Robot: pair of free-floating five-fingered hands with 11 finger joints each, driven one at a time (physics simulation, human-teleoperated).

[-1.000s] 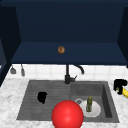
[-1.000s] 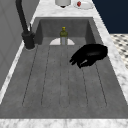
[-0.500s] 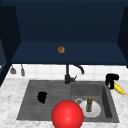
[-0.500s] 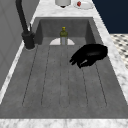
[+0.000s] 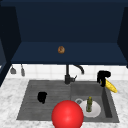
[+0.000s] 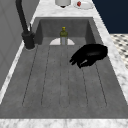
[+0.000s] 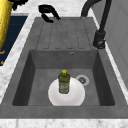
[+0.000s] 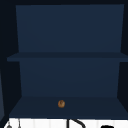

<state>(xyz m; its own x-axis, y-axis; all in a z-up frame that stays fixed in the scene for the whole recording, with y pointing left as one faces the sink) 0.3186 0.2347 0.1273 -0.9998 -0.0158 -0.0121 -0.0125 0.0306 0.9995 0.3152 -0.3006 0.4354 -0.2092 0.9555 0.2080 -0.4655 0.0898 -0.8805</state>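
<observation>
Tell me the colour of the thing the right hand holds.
Yellow: the banana in the right hand, clearest in the front view.

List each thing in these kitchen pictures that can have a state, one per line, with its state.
Right hand: curled round the banana, in the air.
Banana: held, tilted, above the sink's right edge.
Left hand: fingers relaxed, holding nothing, over the draining board.
Bottle: upright on the plate, capped.
Plate: flat in the basin.
Tap: no water running.

A yellow banana (image 5: 110, 86) hangs tilted (top end gripped) above the sink's right rim.
</observation>
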